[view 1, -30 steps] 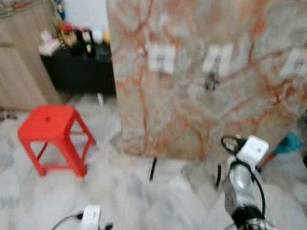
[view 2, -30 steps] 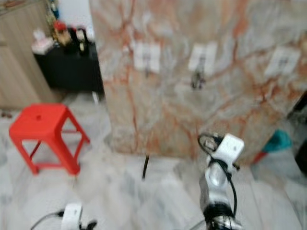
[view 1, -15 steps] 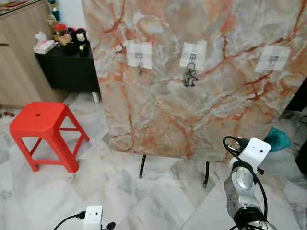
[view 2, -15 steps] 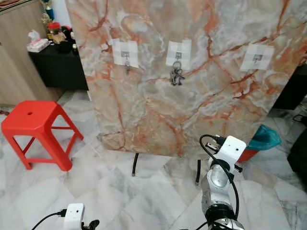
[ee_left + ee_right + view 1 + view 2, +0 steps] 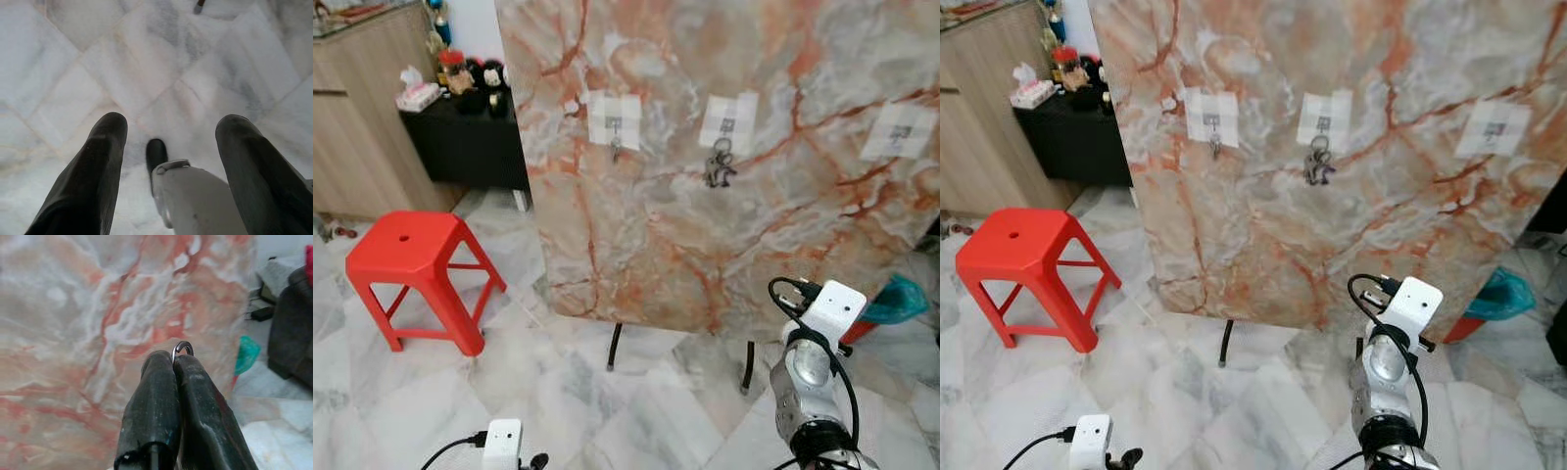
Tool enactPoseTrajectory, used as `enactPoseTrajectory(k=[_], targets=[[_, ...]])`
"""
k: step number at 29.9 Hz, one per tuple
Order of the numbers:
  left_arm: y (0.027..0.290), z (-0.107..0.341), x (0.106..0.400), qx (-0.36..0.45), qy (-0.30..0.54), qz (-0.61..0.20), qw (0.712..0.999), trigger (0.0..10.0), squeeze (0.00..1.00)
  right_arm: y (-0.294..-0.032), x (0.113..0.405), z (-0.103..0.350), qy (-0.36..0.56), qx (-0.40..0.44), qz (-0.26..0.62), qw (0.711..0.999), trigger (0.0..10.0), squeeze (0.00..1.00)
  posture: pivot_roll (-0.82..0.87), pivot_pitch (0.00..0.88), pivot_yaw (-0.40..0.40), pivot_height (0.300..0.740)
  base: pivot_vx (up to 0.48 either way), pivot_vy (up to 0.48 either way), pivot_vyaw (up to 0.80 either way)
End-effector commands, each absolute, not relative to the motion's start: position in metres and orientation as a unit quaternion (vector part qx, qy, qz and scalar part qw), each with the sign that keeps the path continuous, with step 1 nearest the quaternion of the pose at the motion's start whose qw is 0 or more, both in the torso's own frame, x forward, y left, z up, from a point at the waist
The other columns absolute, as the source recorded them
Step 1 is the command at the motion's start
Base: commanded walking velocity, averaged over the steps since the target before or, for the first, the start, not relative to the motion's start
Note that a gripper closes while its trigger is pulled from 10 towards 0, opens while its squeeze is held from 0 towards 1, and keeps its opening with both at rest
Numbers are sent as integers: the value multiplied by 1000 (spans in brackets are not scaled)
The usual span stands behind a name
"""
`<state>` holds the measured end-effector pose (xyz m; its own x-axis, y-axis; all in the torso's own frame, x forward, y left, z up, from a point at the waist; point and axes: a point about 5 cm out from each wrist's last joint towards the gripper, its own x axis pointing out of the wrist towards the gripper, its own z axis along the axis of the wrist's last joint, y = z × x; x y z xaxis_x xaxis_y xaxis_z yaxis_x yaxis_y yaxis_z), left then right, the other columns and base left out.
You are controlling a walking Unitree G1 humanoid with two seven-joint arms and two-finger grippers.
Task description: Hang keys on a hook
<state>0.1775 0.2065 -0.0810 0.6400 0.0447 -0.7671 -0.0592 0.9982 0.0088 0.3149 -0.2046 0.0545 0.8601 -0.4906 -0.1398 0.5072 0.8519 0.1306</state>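
Straight ahead in the left eye view stands a marble-patterned board (image 5: pixel 724 196) on thin black legs, carrying three white hook patches: the left hook (image 5: pixel 614 125), the middle hook (image 5: pixel 727 124) with a bunch of keys (image 5: pixel 718 168) already hanging from it, and the far right hook (image 5: pixel 900 133), which looks bare. A red stool (image 5: pixel 416 264) sits well apart to the left, and the right arm (image 5: pixel 813 387) is raised low in front of the board with its wrist camera facing it. Seen from the right eye, the layout is the same, with a teal object (image 5: pixel 1498 294) on the floor behind the board's right edge. Looking along the left gripper (image 5: pixel 171 161), its fingers are spread wide and hold nothing, pointing down at the marble floor (image 5: pixel 98 73). Looking along the right gripper (image 5: pixel 175 363), the fingers are pressed together on a thin silver key ring (image 5: pixel 182 348), whose loop pokes out just past the tips; the keys themselves are hidden. To do the step well, I judge the robot should come closer, lift the ring level with a free hook, keep the loop open toward the hook's tip, slip it over, and release only once it has settled.
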Motion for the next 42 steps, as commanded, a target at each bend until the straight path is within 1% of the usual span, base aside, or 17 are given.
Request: enactPoseTrajectory(k=[1,3,11,24,27,30,31,35,42], targets=[[203,-80,181,-15,420,26,907,10000,0,-213,314,55,51,81,-273,957,10000,0,28,0,-38,740,315,0,-663],[203,-80,181,-14,420,26,907,10000,0,-214,313,54,52,81,-274,957,10000,0,23,0,-35,740,319,0,-525],[203,-80,182,-11,420,23,907,10000,0,-215,313,55,52,75,-275,957,10000,0,25,0,-39,740,303,0,0],[202,-80,181,-10,421,24,907,10000,0,-219,314,59,40,73,-281,956,10000,0,23,0,-41,740,0,0,0],[202,-80,181,-9,421,23,907,10000,0,-221,316,66,18,73,-284,956,10000,0,24,0,-39,740,0,0,0],[202,-80,181,-10,421,22,907,10000,0,-223,319,71,8,95,-290,952,10000,0,24,0,-38,740,0,0,0],[202,-80,182,-9,421,22,907,10000,0,-229,322,78,-3,104,-305,947,10000,0,24,0,-37,740,0,0,0],[203,-79,183,-9,420,23,907,10000,0,-235,327,89,-16,91,-314,945,10000,0,22,0,-38,740,0,0,0],[202,-79,184,-5,419,14,908,10000,0,-230,334,105,-51,75,-300,950,10000,0,7,0,-30,740,0,0,0]])
